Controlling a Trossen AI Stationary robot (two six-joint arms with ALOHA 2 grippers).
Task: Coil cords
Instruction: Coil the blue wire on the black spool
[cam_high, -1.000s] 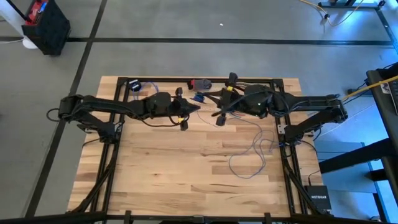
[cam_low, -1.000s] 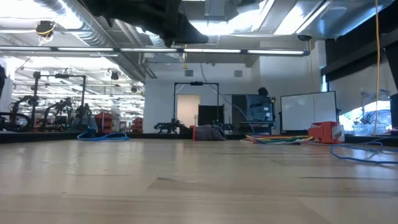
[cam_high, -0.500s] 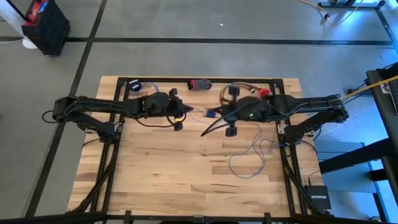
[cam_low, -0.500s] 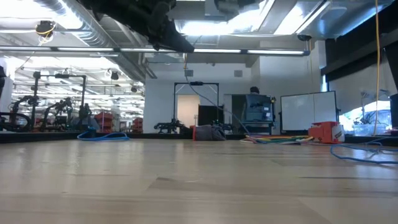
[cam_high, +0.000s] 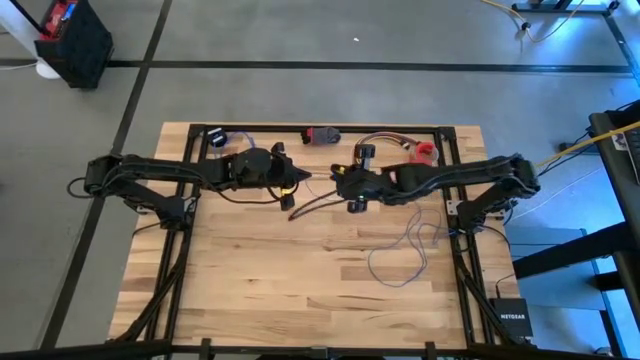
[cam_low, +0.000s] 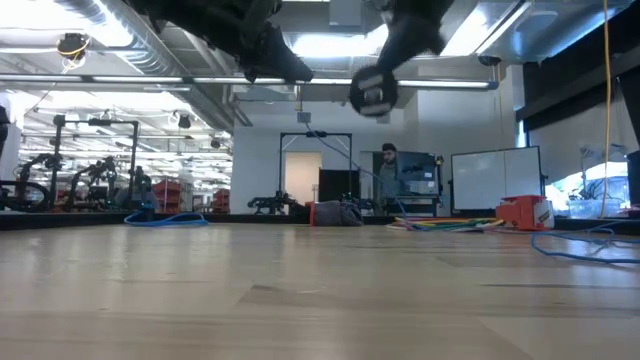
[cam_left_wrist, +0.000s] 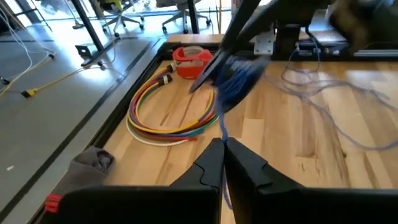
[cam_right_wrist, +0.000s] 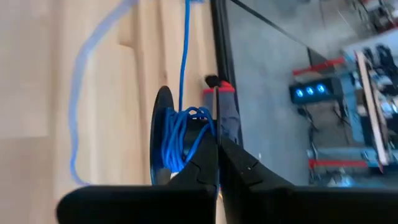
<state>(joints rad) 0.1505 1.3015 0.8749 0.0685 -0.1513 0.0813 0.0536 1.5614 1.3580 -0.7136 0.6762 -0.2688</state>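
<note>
Both arms meet above the far middle of the table (cam_high: 300, 290). The right gripper (cam_high: 345, 190) has its fingers pressed together on a dark disc (cam_right_wrist: 163, 134) with blue cord (cam_right_wrist: 180, 140) wound in several turns against it; in its own wrist view the disc stands edge-on just beyond the fingertips. The left gripper (cam_high: 293, 188) is also closed, and in its wrist view a thin blue strand (cam_left_wrist: 221, 140) runs up from between its fingertips to the wound bundle held opposite. The taut stretch of cord therefore lies along the line between the two grippers, roughly across the table, with the spool just to the right of the left gripper. The slack remainder (cam_high: 405, 245) trails in loose squiggles on the wood nearer the right arm's base, well apart from the left arm. Judging by this, further winding would depend on the left gripper feeding its strand towards the disc while the right arm turns. A bundle of coloured cables (cam_left_wrist: 171, 118) lies at the far edge, not involved.
</note>
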